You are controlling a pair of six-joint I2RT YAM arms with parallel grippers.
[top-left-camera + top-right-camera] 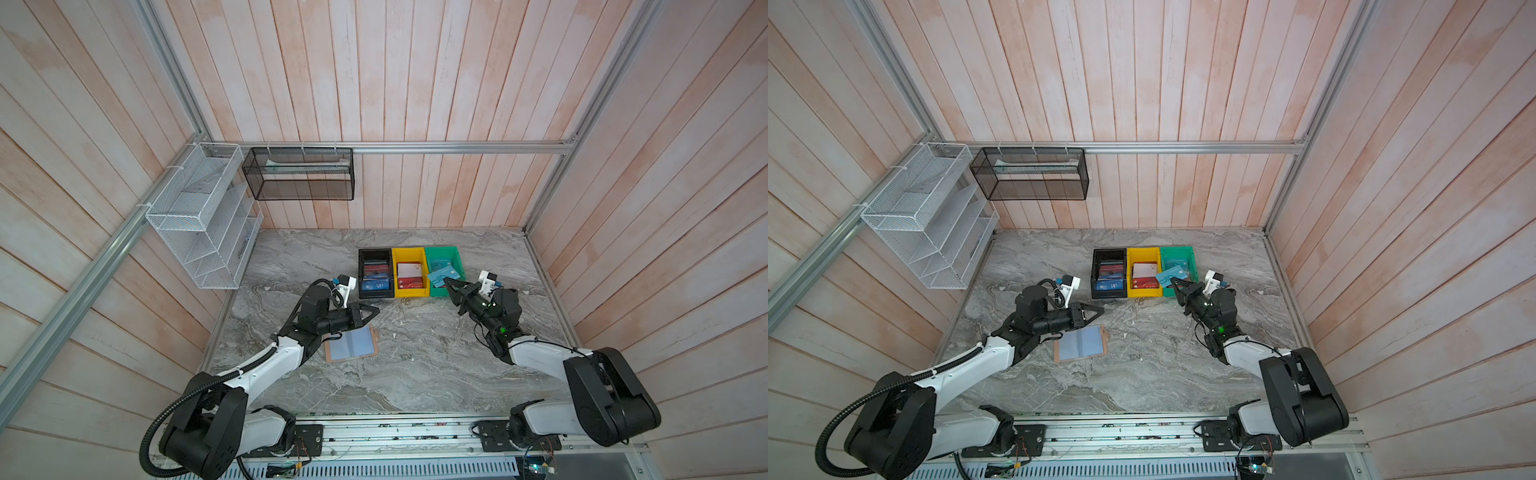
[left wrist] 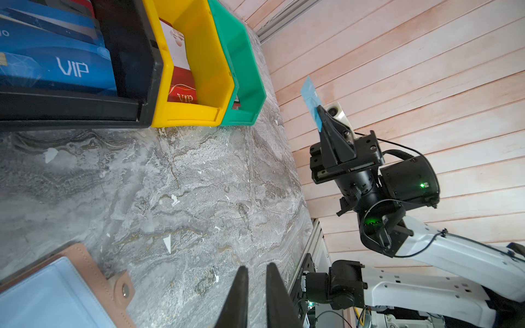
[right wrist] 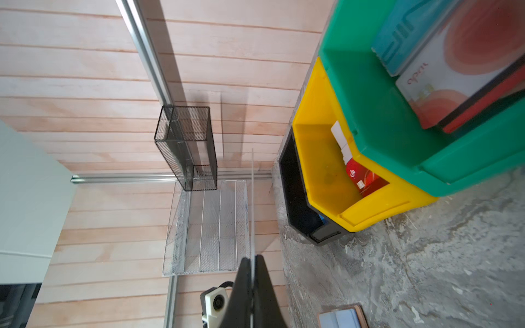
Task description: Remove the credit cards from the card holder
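The tan card holder (image 1: 351, 343) (image 1: 1080, 343) lies open on the marble table, its pale sleeve pages facing up; its snap tab (image 2: 124, 289) shows in the left wrist view. My left gripper (image 1: 376, 309) (image 2: 257, 268) hovers just behind the holder, jaws slightly open with nothing between them. My right gripper (image 1: 446, 282) (image 3: 252, 257) is shut on a light blue credit card (image 1: 444, 276) (image 2: 311, 99), held above the front edge of the green bin (image 1: 442, 250). In the right wrist view that card (image 3: 252, 198) shows edge-on as a thin line.
Three bins stand side by side at the back: black bin (image 1: 375, 251) with blue VIP cards, yellow bin (image 1: 409, 250) with red and white cards, and the green one with a red-circle card (image 3: 454, 71). Wire baskets (image 1: 195, 216) hang on the left wall.
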